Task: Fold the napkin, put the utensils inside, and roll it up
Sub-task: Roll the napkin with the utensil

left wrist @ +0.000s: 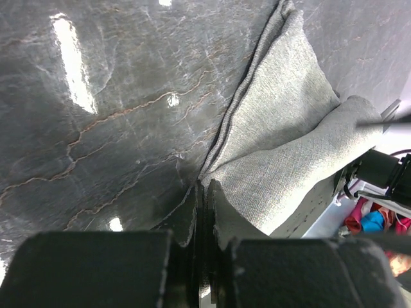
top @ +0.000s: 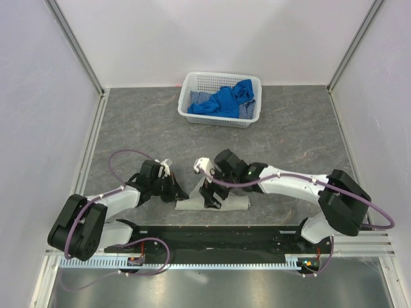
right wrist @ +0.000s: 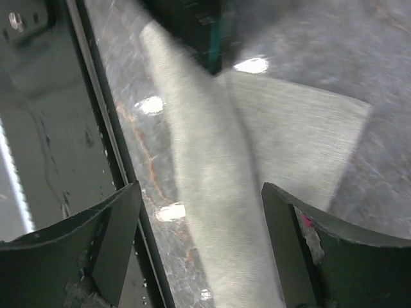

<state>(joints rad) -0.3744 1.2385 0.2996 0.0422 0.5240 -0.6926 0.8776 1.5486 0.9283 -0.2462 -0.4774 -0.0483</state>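
While the left gripper (left wrist: 204, 190) of two has its jaws pressed together at the cloth's left end, one folded napkin (top: 234, 204) lies by the table's (top: 289, 141) near edge, long axis left-right; the right gripper's (right wrist: 200, 192) jaws straddle it, wide apart. One basket (top: 192, 96) stands behind.

A dark grey, marbled surface (top: 295, 141) is carrying two things. The napkin (top: 236, 203) is lying folded into a narrow strip close to its near edge, and a white plastic basket (top: 218, 119) is sitting well apart, at the far edge.
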